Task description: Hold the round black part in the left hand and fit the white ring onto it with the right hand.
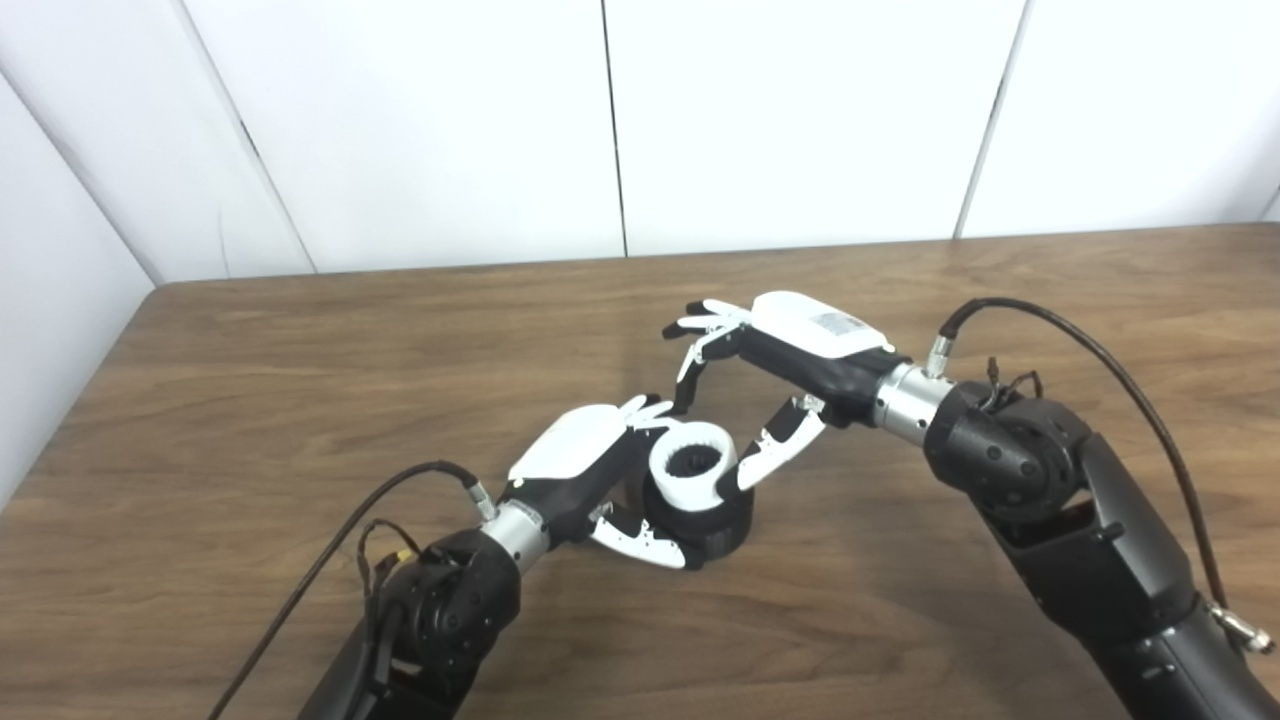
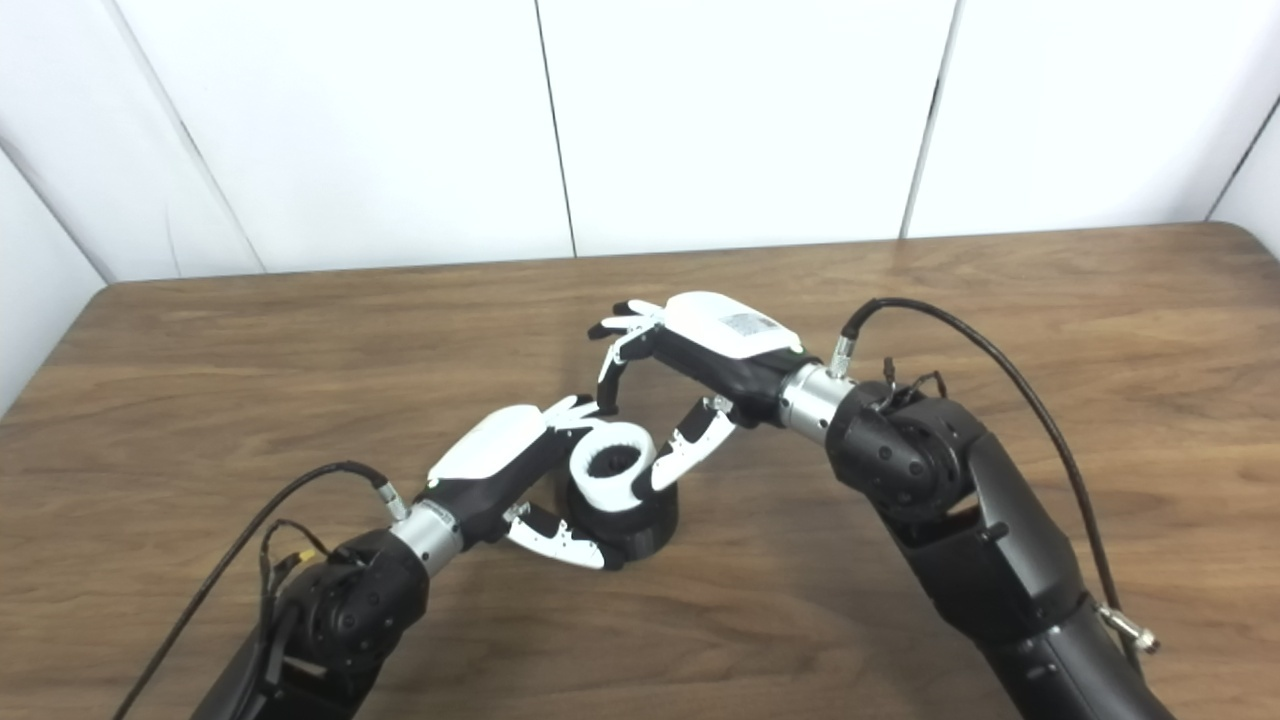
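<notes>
Nearest the camera, the left hand (image 1: 580, 460) wraps its fingers and thumb around the round black part (image 1: 712, 520), which stands on the wooden bench (image 1: 300, 400) near its middle. Its axis tilts slightly toward the camera, open end up. On top sits the white ring (image 1: 690, 462), its hole facing upward. Just behind, the right hand (image 1: 790, 355) hovers with fingers spread apart; its thumb tip meets the ring's right edge, the fingers arching above, gripping nothing.

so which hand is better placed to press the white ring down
Right. The left hand is wrapped around the black part, while the right hand arches over the white ring, fingers apart.
</notes>
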Controlling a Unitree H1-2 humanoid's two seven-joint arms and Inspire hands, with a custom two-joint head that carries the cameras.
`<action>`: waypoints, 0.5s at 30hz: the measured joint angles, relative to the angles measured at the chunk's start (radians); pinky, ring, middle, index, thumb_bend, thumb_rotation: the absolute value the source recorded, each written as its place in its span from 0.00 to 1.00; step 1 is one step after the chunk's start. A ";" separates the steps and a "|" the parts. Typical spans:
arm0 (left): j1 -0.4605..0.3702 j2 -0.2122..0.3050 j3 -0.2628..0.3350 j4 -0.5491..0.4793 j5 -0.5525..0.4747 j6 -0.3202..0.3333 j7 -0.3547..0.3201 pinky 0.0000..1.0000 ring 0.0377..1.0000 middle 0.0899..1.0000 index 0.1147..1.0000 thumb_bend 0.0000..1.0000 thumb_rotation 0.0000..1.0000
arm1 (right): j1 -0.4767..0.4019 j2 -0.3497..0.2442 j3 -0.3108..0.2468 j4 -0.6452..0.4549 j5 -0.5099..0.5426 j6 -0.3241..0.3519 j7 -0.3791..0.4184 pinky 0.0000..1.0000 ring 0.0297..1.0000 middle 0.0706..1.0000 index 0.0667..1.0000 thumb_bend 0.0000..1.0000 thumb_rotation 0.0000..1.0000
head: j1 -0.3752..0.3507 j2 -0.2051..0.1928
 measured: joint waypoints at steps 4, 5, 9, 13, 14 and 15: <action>0.000 0.000 0.001 0.000 0.000 -0.001 0.001 0.86 1.00 0.93 0.80 0.96 0.34 | 0.000 -0.011 -0.001 -0.005 0.001 0.018 0.012 0.88 0.97 0.92 0.77 1.00 0.39 | 0.000 0.000; 0.000 0.000 0.001 0.000 0.000 0.000 0.001 0.87 1.00 0.93 0.81 0.97 0.34 | 0.000 -0.016 -0.002 -0.006 0.002 0.019 0.014 0.88 0.97 0.92 0.78 1.00 0.39 | 0.000 0.000; 0.000 0.000 0.002 0.000 -0.006 0.007 -0.005 0.88 0.99 0.93 0.86 1.00 0.35 | 0.001 -0.022 -0.013 -0.006 0.006 0.022 0.015 0.88 0.97 0.92 0.80 1.00 0.41 | 0.000 -0.002; 0.000 -0.002 0.007 -0.001 -0.022 0.016 -0.008 0.87 1.00 0.94 0.93 1.00 0.34 | 0.008 -0.022 -0.014 -0.007 0.008 0.023 0.015 0.89 0.98 0.92 0.80 1.00 0.41 | -0.002 -0.002; 0.000 -0.004 0.014 -0.003 -0.033 0.023 -0.012 0.88 1.00 0.95 0.96 1.00 0.34 | 0.011 -0.022 -0.015 -0.007 0.009 0.024 0.015 0.89 0.97 0.92 0.80 1.00 0.41 | -0.002 -0.002; 0.000 -0.011 0.028 -0.009 -0.054 0.035 -0.023 0.87 1.00 0.95 0.98 1.00 0.35 | 0.016 -0.022 -0.018 -0.008 0.014 0.025 0.015 0.88 0.97 0.92 0.80 1.00 0.41 | -0.003 -0.002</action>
